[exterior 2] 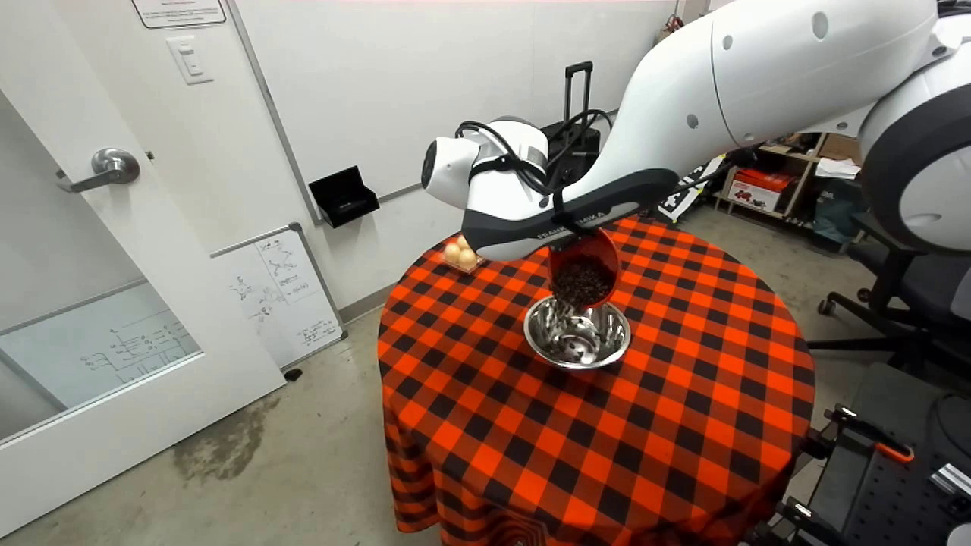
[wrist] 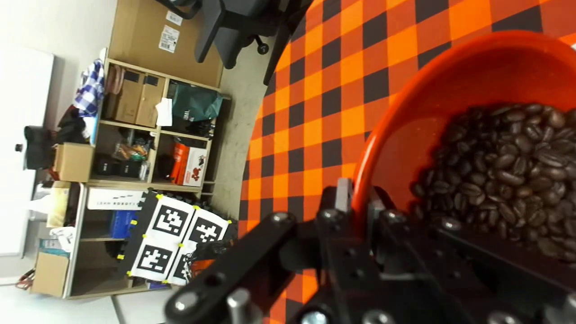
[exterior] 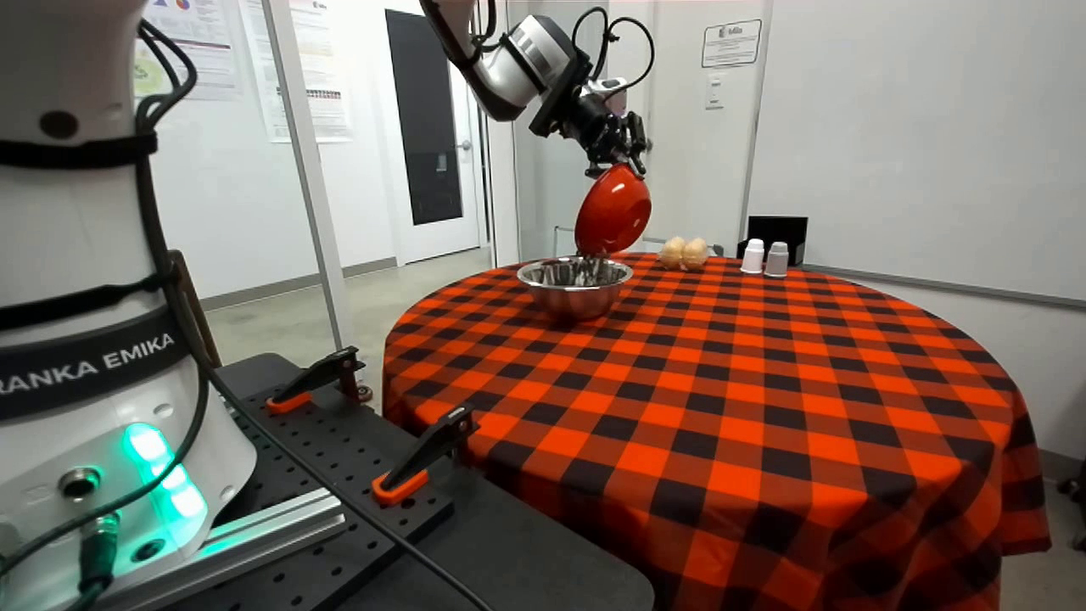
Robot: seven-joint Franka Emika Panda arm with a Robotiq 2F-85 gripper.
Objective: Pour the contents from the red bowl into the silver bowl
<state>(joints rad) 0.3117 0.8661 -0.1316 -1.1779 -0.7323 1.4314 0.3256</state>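
Red bowl [wrist: 477,85] (cropped in wrist view), gripper [wrist: 360,201] pinching its rim, spills beans [wrist: 508,175] into silver bowl [exterior: 574,300].

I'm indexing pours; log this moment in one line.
gripper: holds red bowl by rim | red bowl: tilted over silver bowl | beans: many in red bowl, some falling | pour: unfinished

A whiteboard [exterior: 920,140] rises behind the checked tablecloth [exterior: 713,399].
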